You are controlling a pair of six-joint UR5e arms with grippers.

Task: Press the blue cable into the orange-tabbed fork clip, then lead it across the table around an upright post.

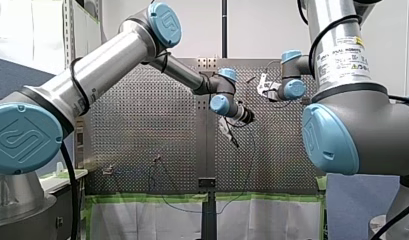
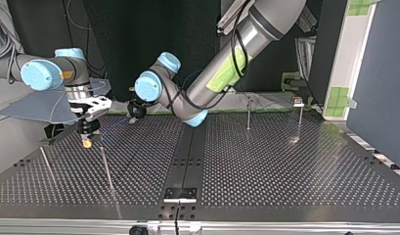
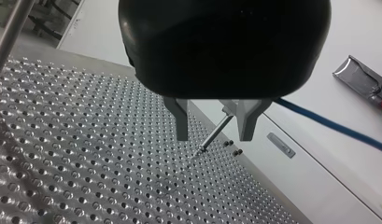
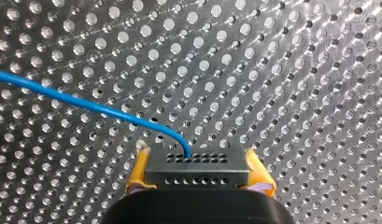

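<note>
- My right gripper (image 4: 198,178) is looking clamped on the blue cable. The cable (image 4: 86,105) is diving into the seam of the dark perforated block (image 4: 198,168) between the yellow pads (image 4: 138,173). From there it is arcing away toward 10 o'clock of the gripper, above the perforated table (image 4: 296,70).
- My left gripper (image 3: 214,122) is hanging with its 2 metal fingers (image 3: 181,119) apart, holding nothing. A slim upright post (image 3: 215,135) is standing ahead, in line with the gap. A stretch of cable is passing at 3 o'clock of the gripper, beyond the table's edge.
- In the top view, my right gripper is hovering near 9 o'clock of the table, and 2 more posts are standing near 2 o'clock.
- The cable is looking thin, light and springy. I am judging that its smooth jacket may slip, so it is best gripped close beside the stretch being pressed in.
- I am not making out the orange-tabbed fork clip for certain.
- No containers are showing.
</note>
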